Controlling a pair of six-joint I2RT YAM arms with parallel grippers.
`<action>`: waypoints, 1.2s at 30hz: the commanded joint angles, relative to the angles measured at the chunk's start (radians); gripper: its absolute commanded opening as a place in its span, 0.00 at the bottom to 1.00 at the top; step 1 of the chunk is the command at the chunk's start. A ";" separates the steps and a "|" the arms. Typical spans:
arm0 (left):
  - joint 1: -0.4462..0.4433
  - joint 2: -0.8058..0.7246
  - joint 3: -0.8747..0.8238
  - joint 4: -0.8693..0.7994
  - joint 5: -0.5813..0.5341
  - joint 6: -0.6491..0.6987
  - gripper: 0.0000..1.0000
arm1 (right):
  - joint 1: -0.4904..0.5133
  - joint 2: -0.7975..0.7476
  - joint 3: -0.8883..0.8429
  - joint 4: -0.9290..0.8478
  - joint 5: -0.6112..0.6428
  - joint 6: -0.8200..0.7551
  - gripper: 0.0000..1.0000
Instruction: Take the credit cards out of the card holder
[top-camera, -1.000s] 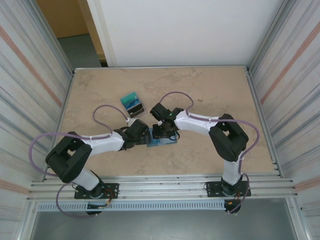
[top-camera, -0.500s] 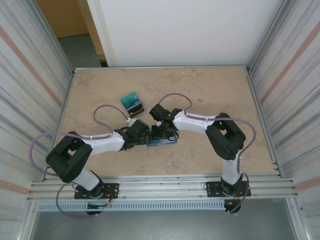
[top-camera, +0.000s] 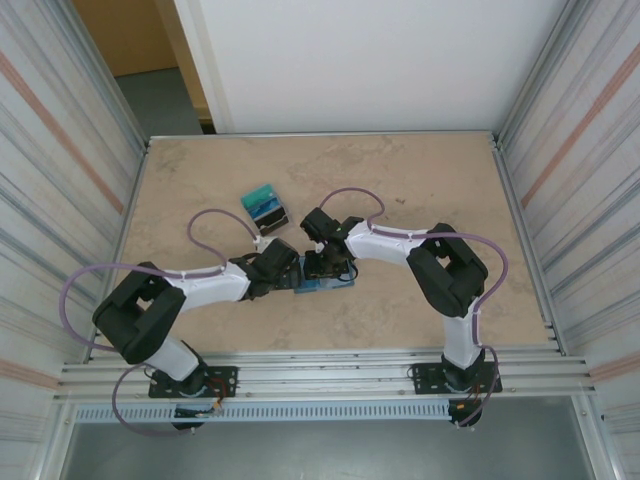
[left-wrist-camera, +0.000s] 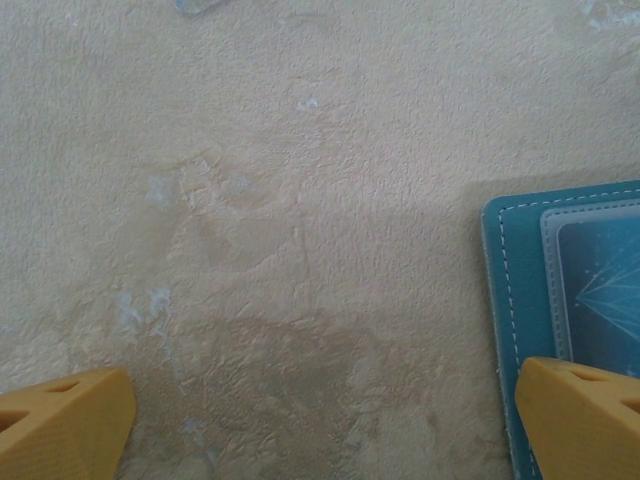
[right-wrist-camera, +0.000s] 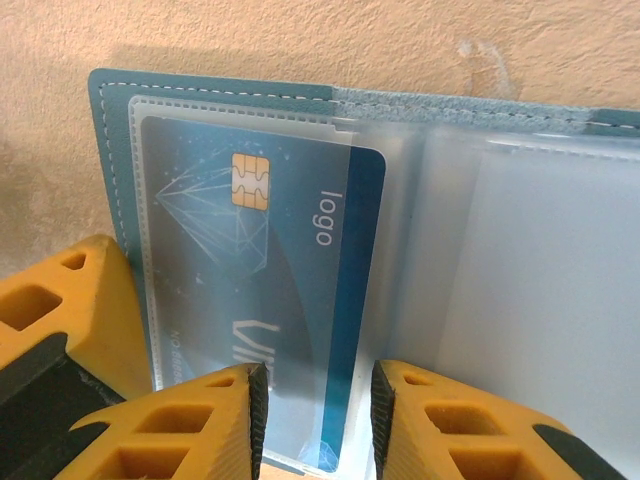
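Your right gripper (right-wrist-camera: 318, 425) is down on the open card holder (right-wrist-camera: 110, 150), its two yellow fingers drawn close with just a narrow slot between them, and the lower edge of a blue card (right-wrist-camera: 270, 300) shows in that slot. You can see the card's gold chip and the word "logo" through the clear sleeve (right-wrist-camera: 520, 300), and the card lies in the left-hand pocket, its right edge poking out past the sleeve's rim. Whether the fingertips actually press on it, you cannot tell. Your left gripper (left-wrist-camera: 320, 430) is spread wide, low over the table (top-camera: 420, 180). One finger (left-wrist-camera: 580, 410) sits over the holder's stitched left border and the other is out over bare surface. From above, the holder lies flat near the middle of the table between your two wrists. The pile of cards (top-camera: 265, 208) rests apart from it, farther back and to the left, teal on top of dark.
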 joint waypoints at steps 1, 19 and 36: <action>-0.006 0.031 0.006 -0.049 0.011 -0.002 0.99 | -0.008 0.033 0.018 0.001 -0.024 0.028 0.35; -0.012 0.033 -0.012 -0.075 0.006 -0.034 0.99 | -0.068 -0.056 -0.134 0.237 -0.247 0.134 0.32; -0.013 0.024 -0.015 -0.099 -0.002 -0.049 0.99 | -0.115 -0.142 -0.228 0.392 -0.370 0.202 0.26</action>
